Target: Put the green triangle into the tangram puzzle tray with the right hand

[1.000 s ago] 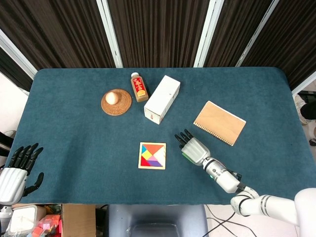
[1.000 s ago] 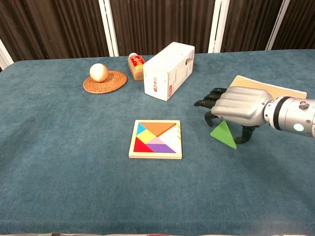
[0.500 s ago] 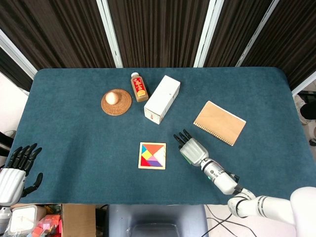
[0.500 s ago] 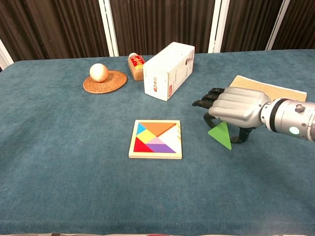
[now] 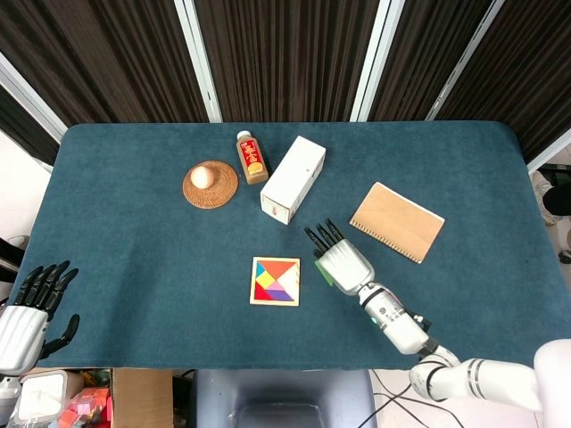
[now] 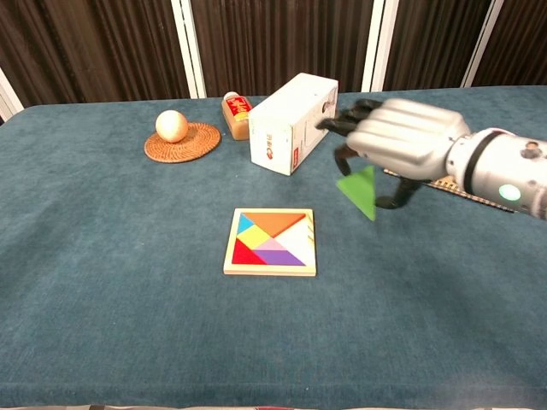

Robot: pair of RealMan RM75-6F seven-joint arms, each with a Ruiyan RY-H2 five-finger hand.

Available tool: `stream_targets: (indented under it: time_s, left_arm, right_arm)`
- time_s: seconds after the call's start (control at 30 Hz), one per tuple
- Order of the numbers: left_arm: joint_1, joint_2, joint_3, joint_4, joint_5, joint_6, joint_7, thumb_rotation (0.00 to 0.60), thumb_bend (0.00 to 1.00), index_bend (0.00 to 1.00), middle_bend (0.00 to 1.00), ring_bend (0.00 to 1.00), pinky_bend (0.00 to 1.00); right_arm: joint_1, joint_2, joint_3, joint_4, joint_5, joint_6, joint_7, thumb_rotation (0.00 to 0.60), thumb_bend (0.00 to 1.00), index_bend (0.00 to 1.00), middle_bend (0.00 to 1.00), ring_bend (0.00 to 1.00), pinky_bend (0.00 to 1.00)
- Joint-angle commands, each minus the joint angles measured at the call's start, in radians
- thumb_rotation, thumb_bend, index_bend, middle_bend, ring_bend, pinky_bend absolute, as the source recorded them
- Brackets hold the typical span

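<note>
The right hand [image 6: 400,141] held the green triangle [image 6: 359,191] pinched under its curled fingers, the piece hanging on edge, clear of the cloth and just to the right of the tangram puzzle tray [image 6: 270,242]. From the head view only a sliver of green showed beside the hand [image 5: 340,261], so how firm the grip was could not be judged from there.

The likeliest trouble lay in the grip itself: the triangle looked held between thumb and finger at two of its edges, and a piece held that way could swivel or slip out during the carry and drop onto the cloth or across the tray's rim. The second risk was the fit. The tray looked almost fully packed with coloured pieces, and where the open slot lay could not be made out in either view. A triangle arriving on edge or turned the wrong way would probably ride up on its neighbours instead of seating flat. Pressing down then could shove the light tray across the cloth or knock seated pieces loose.

The white box [image 6: 292,111] stood just beyond the hand's fingertips, near enough that a forward swing might clip it. The left hand [image 5: 28,312] hung above the table's near left corner, fingers spread, holding nothing.
</note>
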Motion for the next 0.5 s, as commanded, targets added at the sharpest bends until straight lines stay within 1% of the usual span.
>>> stream_targets:
  time_s: [0.03,0.13,0.27,0.4,0.5]
  left_arm:
    - [0.0,0.001,0.004,-0.002,0.01,0.004,-0.003,0.6,0.48,0.0,0.0,0.02,0.05]
    - [-0.001,0.003,0.009,0.0,0.017,0.003,-0.006,0.6,0.48,0.0,0.0,0.02,0.05]
    - [0.0,0.006,0.014,0.002,0.029,0.009,-0.016,0.6,0.48,0.0,0.0,0.02,0.05]
    - [-0.001,0.008,0.018,0.008,0.039,0.013,-0.033,0.6,0.47,0.0,0.0,0.02,0.05]
    - [-0.001,0.013,0.019,0.008,0.041,0.016,-0.043,0.6,0.47,0.0,0.0,0.02,0.05]
  right_arm:
    - [0.019,-0.05,0.025,-0.018,0.011,0.022,-0.048,0.6,0.5,0.76,0.1,0.0,0.0]
    - [0.037,-0.116,0.032,-0.023,0.03,0.042,-0.133,0.6,0.5,0.76,0.1,0.0,0.0]
    - [0.052,-0.192,0.023,0.001,0.075,0.046,-0.225,0.6,0.5,0.76,0.1,0.0,0.0]
    - [0.064,-0.253,0.01,0.055,0.107,0.044,-0.281,0.6,0.5,0.75,0.1,0.0,0.0]
    - [0.066,-0.274,0.011,0.074,0.12,0.046,-0.287,0.6,0.5,0.75,0.1,0.0,0.0]
